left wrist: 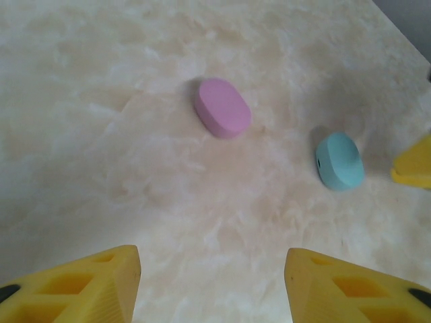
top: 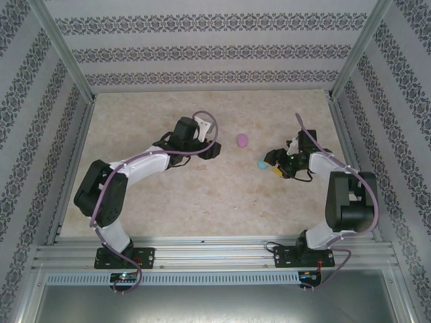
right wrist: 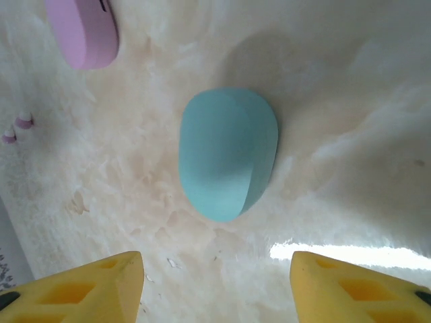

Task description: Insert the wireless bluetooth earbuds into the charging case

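Left tool (left wrist: 212,282) is spread wide and empty over bare bench (left wrist: 101,168). Right tool (right wrist: 215,282) is also released, just short of the blue case (right wrist: 227,161), with open bench all round. Farther off lies the pink case (right wrist: 84,30), and two pink earbuds (right wrist: 24,122) lie loose at the right wrist view's left edge.

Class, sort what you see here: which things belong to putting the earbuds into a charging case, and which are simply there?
Belong to the job:
pink buds
pink case
blue case
left tool, open
right tool, open

Simply there:
table
patterned walls
metal frame
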Robot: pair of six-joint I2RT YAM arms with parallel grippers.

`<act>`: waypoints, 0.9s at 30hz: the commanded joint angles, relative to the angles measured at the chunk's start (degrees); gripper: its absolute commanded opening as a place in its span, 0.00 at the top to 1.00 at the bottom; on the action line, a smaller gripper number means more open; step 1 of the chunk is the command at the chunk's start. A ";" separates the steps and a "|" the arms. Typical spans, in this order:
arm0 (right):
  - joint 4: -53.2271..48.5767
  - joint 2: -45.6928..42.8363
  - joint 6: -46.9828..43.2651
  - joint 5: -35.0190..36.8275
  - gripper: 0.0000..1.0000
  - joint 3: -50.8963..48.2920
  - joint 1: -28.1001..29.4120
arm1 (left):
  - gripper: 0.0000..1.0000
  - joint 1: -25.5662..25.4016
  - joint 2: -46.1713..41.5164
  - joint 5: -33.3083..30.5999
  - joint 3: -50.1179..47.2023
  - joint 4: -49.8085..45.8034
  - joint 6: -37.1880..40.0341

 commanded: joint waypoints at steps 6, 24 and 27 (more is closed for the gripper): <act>-2.69 -7.96 -0.42 3.92 0.41 -4.18 -0.31 | 0.44 -5.86 11.90 -9.26 14.22 -7.05 -3.15; -3.00 -17.25 -0.80 3.74 0.41 -7.36 -0.30 | 0.36 -11.48 31.90 -17.11 35.32 -13.24 -5.69; -2.89 -17.19 -1.02 3.27 0.41 -7.36 -0.28 | 0.34 -11.79 33.83 -18.93 37.77 -14.11 -5.73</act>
